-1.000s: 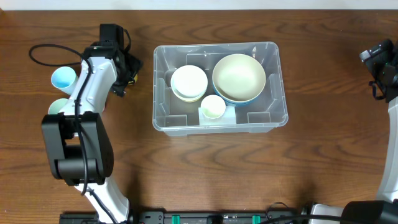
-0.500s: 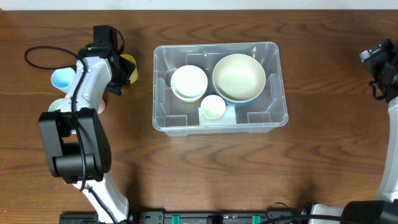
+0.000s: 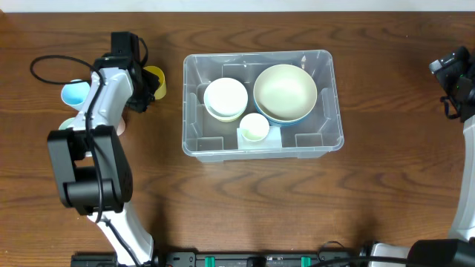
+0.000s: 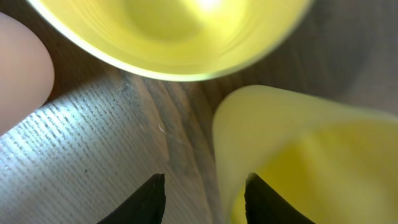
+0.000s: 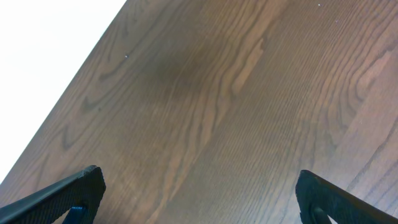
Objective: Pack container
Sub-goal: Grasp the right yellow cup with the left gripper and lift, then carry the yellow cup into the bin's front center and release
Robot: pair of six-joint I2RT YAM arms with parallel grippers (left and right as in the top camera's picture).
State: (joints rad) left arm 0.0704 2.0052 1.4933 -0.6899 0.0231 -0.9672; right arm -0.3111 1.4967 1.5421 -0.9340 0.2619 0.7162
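Wooden table [image 3: 260, 200]: left arm [image 3: 104, 96] extended left of the container [image 3: 190, 111], left tool [image 4: 204, 199] unclenched at the yellow cup [image 4: 311, 162].

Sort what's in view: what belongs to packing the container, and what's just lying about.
Belongs to the job: container; cream bowl, white bowls and small cup inside it; yellow cup, blue cup and green cup outside it.
Lying about: nothing.

A brown wooden table [image 3: 245, 200] lies under the left arm's looped black cable [image 3: 32, 69] near its far left corner. A light blue cup [image 3: 73, 94] sits beside it, a yellow cup [image 3: 156, 81] further right, and a pale green cup [image 3: 67, 126] (partly hidden) nearer.
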